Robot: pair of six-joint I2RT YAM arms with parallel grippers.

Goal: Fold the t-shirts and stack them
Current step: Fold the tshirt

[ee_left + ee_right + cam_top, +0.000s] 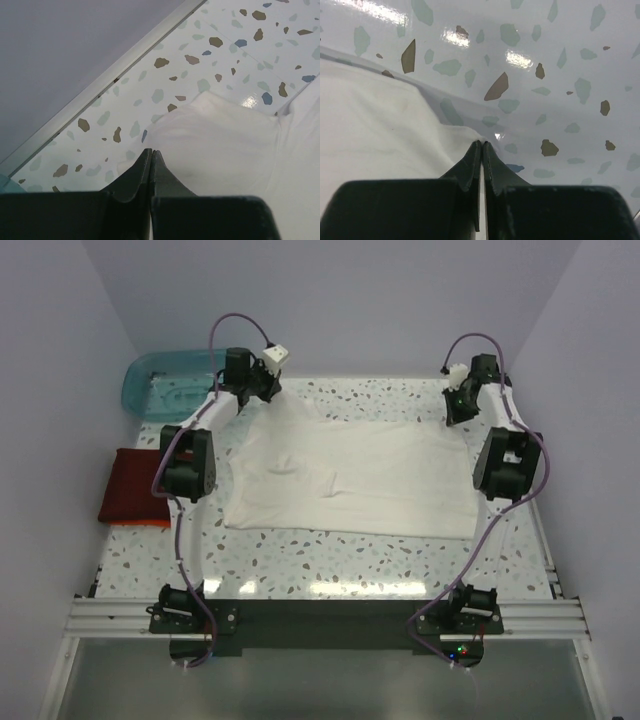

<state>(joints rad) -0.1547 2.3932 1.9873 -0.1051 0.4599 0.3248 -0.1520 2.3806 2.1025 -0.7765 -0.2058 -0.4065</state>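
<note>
A large cream-white t-shirt (350,480) lies spread across the middle of the table. My left gripper (274,395) is at its far left corner, and the cloth rises in a peak to the fingers. In the left wrist view the jaws (151,151) are shut at the edge of the white cloth (225,140). My right gripper (453,420) is at the far right corner. Its jaws (483,142) are shut on a pinch of the shirt's edge (380,125). A dark red folded t-shirt (135,487) lies at the table's left edge, with a thin orange edge (140,524) showing under it.
A translucent teal tub (165,385) stands at the back left corner, behind the red shirt. The speckled tabletop (330,555) runs bare between the white shirt and the arm bases. A metal rail (100,85) borders the table's far edge against the wall.
</note>
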